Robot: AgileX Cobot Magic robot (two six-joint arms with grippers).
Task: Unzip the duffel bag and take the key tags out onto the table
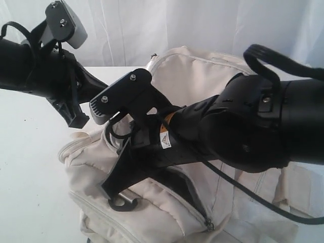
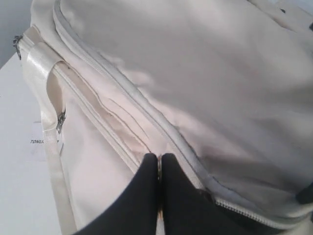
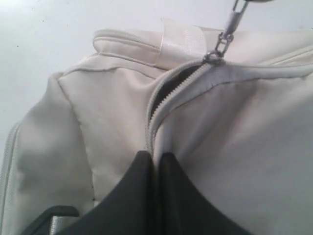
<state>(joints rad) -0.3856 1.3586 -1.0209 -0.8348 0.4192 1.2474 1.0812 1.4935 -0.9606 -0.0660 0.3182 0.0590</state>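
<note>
So far: zip [image 3: 157,110] along the duffel bag [image 1: 197,76] parted only a short way, with a dark slit showing just below the zip pull [image 3: 215,55].
Right gripper [image 3: 154,162]: fingers pressed together on the duffel bag's zip edge, seemingly pinching it.
Left gripper [image 2: 159,165]: closed tight on the zip pull of the same zip, holding it up off the cloth.
Key tags: not visible; presumably inside the duffel bag.
Table [image 1: 30,167]: beneath the duffel bag, no tags seen on it.
Left to do: finish unzipping, reach in, lay the tags beside the duffel bag.
</note>
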